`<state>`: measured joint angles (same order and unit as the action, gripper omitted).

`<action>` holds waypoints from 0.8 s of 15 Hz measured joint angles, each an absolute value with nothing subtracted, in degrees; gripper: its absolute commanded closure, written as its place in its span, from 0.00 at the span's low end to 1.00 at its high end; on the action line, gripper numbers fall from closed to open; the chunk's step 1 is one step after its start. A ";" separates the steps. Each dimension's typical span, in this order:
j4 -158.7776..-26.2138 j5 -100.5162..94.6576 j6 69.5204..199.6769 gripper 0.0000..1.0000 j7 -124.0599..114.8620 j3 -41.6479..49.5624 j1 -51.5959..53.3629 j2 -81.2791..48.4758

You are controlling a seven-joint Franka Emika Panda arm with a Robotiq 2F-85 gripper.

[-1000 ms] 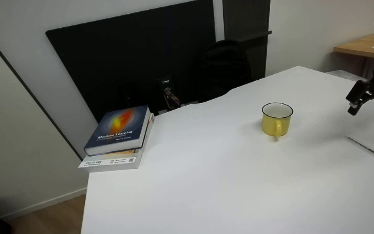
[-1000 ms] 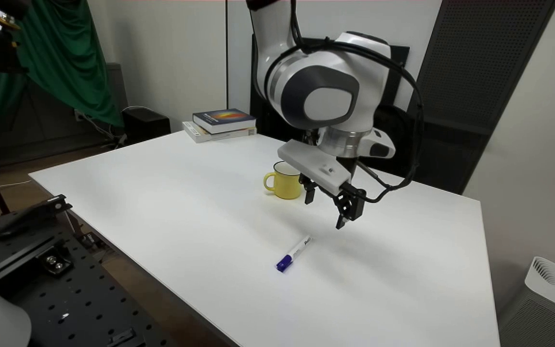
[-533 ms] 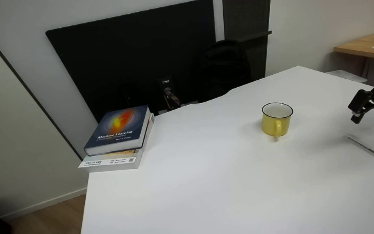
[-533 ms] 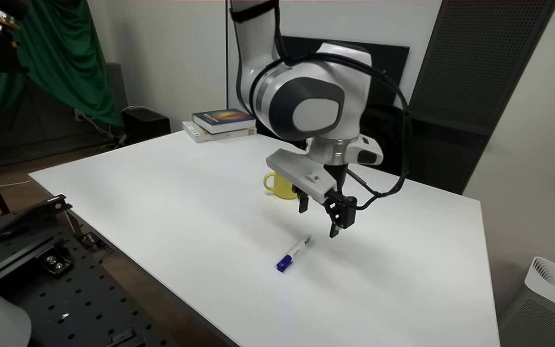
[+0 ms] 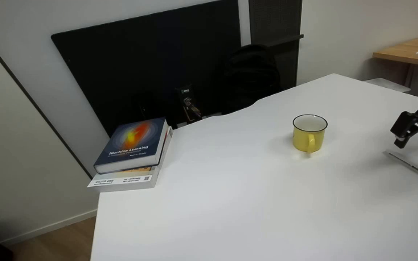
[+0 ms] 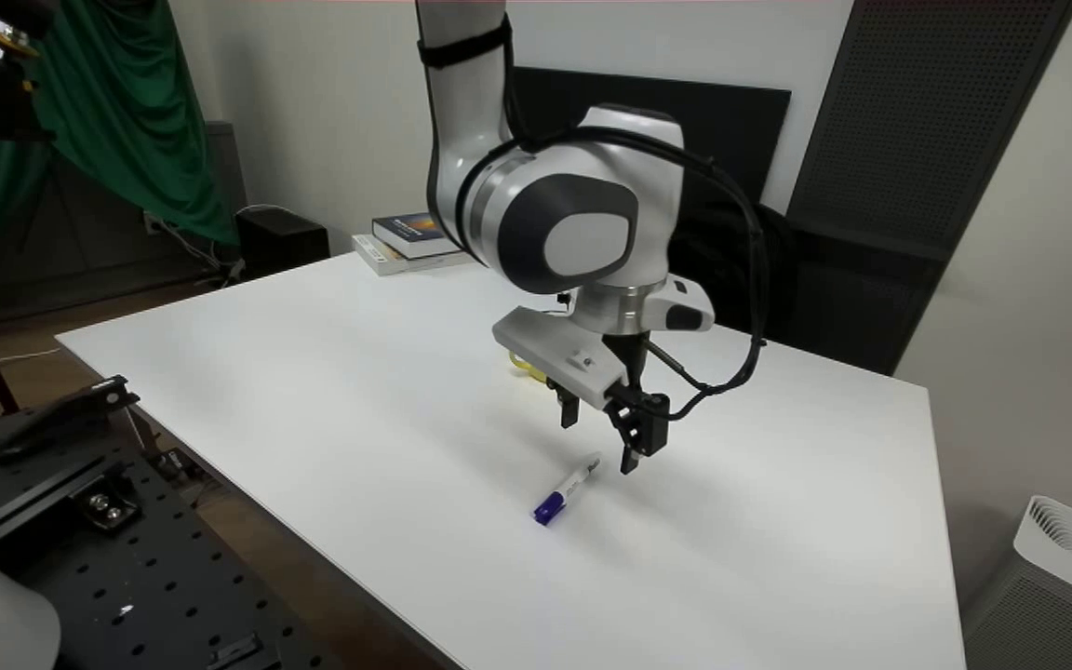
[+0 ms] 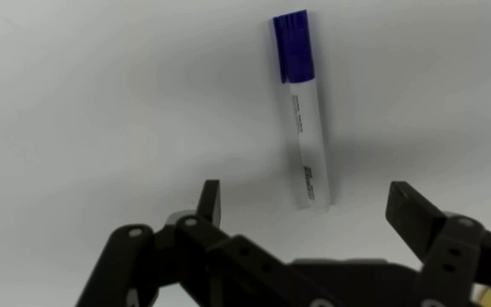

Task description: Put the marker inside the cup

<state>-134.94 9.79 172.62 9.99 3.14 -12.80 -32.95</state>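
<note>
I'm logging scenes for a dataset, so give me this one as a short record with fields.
Object: marker, capped, lying on the white table
Destination: yellow mug, dark-rimmed, standing upright
Effector: claw, open, above the table, holding nothing
Other items: Machine Learning textbook atop a second book
Status: marker ungrasped, outside the yellow mug

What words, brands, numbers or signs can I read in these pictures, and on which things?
"Machine Learning": cover of the blue book; the smaller lines below that title are too blurred to read surely.
On the white book or box under it: small print and a square code, too small to read.
On the marker: print along its white body, too blurred to read.
On a dark item in the background: pale lettering, too small to read.
</note>
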 measured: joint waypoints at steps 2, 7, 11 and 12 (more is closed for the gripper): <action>-134.97 9.36 172.45 0.00 10.01 2.22 -13.06 -33.13; -134.56 7.67 172.26 0.00 10.52 0.59 -14.92 -33.89; -133.06 6.36 172.17 0.00 11.76 0.37 -16.83 -34.92; -132.59 6.06 172.10 0.00 12.16 0.29 -17.30 -35.23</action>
<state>-132.59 6.06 172.10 12.16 0.29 -17.30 -35.23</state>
